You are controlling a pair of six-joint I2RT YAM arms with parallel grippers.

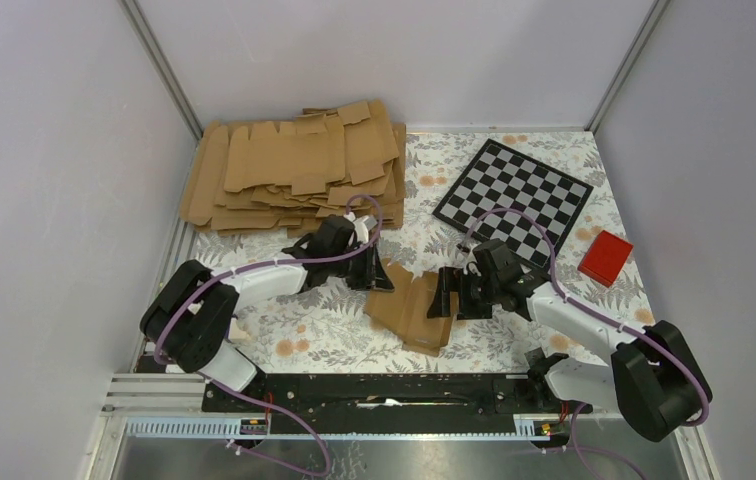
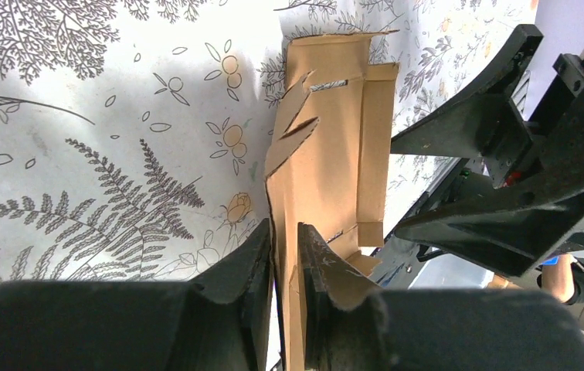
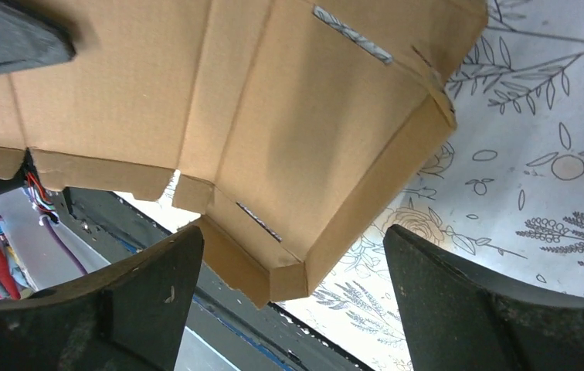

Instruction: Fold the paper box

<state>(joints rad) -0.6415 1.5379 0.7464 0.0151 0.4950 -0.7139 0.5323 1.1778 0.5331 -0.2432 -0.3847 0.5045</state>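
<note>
Top view: box (image 1: pixel 414 312) sits centre frame, left tool (image 1: pixel 372 272) pinching its edge, right tool (image 1: pixel 446 292) gaping, holding nothing. Looks light, stiff, easily creased; I'd grip flaps near folds.

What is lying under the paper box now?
Only the flowered table cover shows around the paper box, running beneath its edges. The left gripper pinches one edge. Whatever lies below the box's middle is hidden by the cardboard.
</note>
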